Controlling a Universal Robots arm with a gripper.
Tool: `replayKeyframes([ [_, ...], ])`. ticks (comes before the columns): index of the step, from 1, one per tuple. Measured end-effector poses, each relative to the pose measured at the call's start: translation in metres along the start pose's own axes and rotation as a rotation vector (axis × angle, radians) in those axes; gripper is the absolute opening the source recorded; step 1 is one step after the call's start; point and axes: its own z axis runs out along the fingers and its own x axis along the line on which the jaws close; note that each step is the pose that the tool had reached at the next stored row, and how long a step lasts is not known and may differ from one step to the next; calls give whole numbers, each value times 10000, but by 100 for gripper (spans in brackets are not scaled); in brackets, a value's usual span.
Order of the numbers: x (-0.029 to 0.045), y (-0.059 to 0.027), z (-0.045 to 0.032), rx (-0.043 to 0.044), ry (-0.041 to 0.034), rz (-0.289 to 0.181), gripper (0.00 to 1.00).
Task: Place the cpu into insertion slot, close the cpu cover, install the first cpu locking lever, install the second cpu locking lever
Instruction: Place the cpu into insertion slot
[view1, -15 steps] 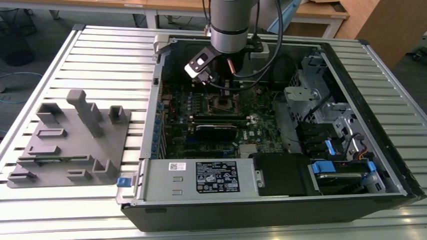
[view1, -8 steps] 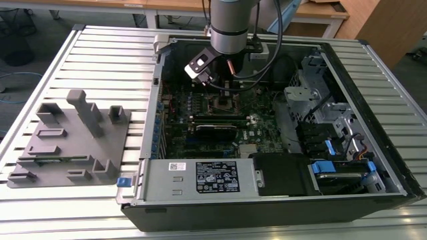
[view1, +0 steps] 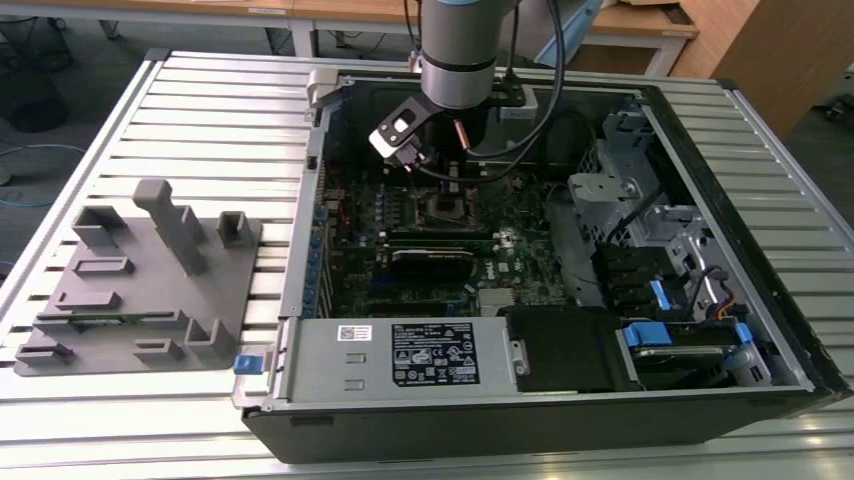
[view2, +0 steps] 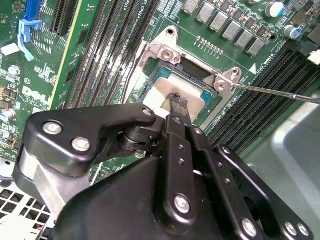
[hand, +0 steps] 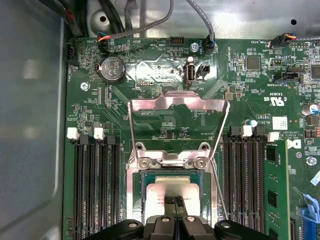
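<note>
The cpu (hand: 159, 188), with a dull silver top, lies flat in the insertion slot (hand: 146, 176) on the green board. It also shows in the second wrist view as the cpu (view2: 159, 92) inside the slot's dark edge (view2: 200, 74). My gripper (hand: 175, 201) is shut, its narrow fingertips (view2: 176, 100) together at the cpu's top face. The cpu cover (hand: 177, 101) stands flipped open behind the slot, away from the cpu. A thin wire locking lever (view2: 280, 93) sticks out beside the slot, unlatched. In the exterior view the gripper (view1: 447, 190) hangs over the slot (view1: 447, 210) inside the case.
Black memory slots (hand: 95, 185) flank the slot on both sides, one holding a green module (hand: 274, 195). Cables (view1: 534, 120) hang near the arm. The case walls (view1: 300, 200) and drive bays (view1: 654, 250) enclose the board. A grey fixture (view1: 134, 290) sits on the table at the exterior view's left.
</note>
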Motion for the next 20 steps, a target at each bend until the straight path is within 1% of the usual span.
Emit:
replayKeyframes([
  [10, -1, -1, 3, -1, 0, 0, 11],
  [12, 1, 1, -5, -10, 13, 1, 11],
  [14, 5, 4, -23, -20, 35, 3, 11],
  [16, -1, 4, -59, -6, 9, 1, 11],
  [20, -3, 8, -144, -5, 8, 1, 11],
])
